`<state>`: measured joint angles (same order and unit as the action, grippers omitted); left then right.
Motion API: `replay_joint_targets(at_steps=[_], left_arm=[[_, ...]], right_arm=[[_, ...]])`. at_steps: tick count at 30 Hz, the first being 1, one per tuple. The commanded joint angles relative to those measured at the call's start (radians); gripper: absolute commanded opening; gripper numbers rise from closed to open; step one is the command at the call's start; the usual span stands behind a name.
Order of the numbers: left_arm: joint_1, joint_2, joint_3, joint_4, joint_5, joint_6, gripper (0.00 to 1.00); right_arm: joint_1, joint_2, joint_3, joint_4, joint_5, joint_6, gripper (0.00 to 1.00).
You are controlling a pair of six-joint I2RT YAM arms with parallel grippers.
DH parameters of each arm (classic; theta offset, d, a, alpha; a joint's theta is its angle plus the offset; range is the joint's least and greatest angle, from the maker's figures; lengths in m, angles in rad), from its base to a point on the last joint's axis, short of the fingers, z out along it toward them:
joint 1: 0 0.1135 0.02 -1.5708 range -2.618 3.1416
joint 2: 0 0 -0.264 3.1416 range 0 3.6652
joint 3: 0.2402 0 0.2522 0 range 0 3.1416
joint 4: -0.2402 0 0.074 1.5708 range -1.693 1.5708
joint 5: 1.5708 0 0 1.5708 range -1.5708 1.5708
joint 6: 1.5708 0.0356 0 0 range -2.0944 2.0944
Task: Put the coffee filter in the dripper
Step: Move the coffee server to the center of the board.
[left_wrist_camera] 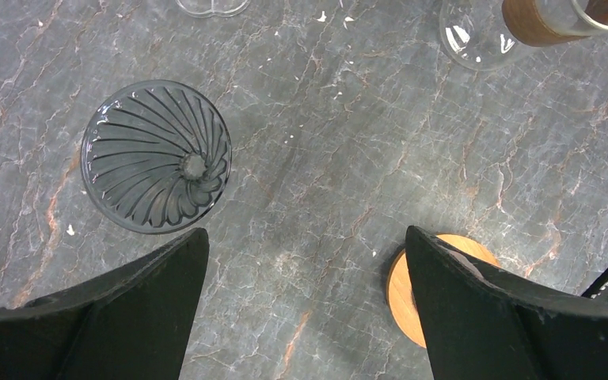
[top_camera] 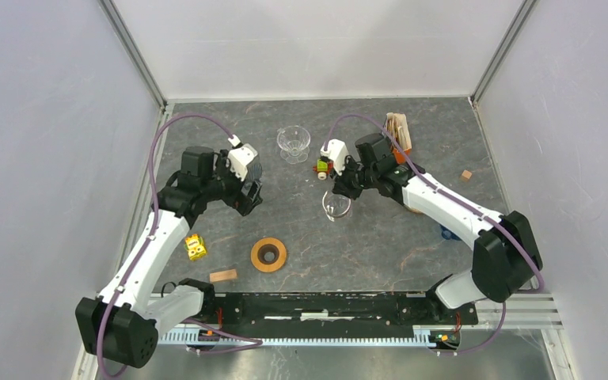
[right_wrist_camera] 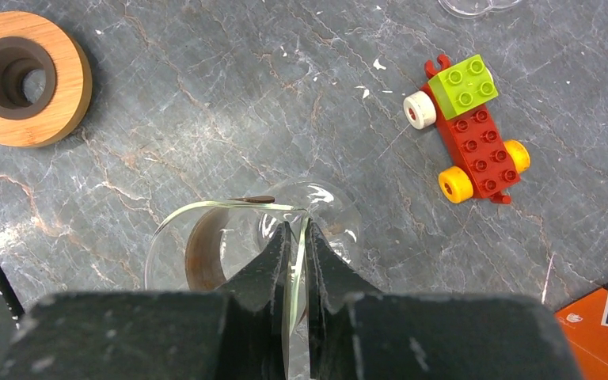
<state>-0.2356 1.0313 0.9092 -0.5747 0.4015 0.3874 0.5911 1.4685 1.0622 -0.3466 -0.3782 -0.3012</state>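
A stack of brown paper coffee filters (top_camera: 398, 131) stands upright at the back right of the table. A dark ribbed dripper (left_wrist_camera: 156, 156) sits mouth-up on the table, just beyond my left gripper (left_wrist_camera: 307, 237). That gripper (top_camera: 247, 196) hovers wide open with nothing in it. My right gripper (right_wrist_camera: 297, 229) is shut on the thin rim of a clear glass carafe with a brown collar (right_wrist_camera: 206, 245). The carafe (top_camera: 336, 206) is at the table's middle, and my right gripper (top_camera: 340, 190) comes at it from the right.
A clear glass cup (top_camera: 294, 142) stands at the back centre and a toy brick car (right_wrist_camera: 465, 131) next to it. A wooden ring (top_camera: 268, 254), a yellow block (top_camera: 195, 247) and a wooden block (top_camera: 222, 275) lie near the front. A small cube (top_camera: 465, 176) lies far right.
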Motion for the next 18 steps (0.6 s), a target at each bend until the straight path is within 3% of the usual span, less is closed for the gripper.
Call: replay_joint_targets(at_steps=[1, 10, 18], left_arm=[[-0.023, -0.007, 0.004, 0.007, -0.003, 0.044, 1.0], [-0.062, -0.003, 0.002, -0.054, 0.018, 0.091, 1.0], [-0.07, -0.004, -0.001, -0.066, 0.019, 0.093, 1.0]], right_arm=[[-0.002, 0.051, 0.033, -0.104, 0.021, -0.039, 0.02], [-0.03, 0.053, 0.045, -0.105, -0.18, -0.015, 0.0], [-0.03, 0.053, 0.014, -0.086, -0.258, 0.006, 0.0]])
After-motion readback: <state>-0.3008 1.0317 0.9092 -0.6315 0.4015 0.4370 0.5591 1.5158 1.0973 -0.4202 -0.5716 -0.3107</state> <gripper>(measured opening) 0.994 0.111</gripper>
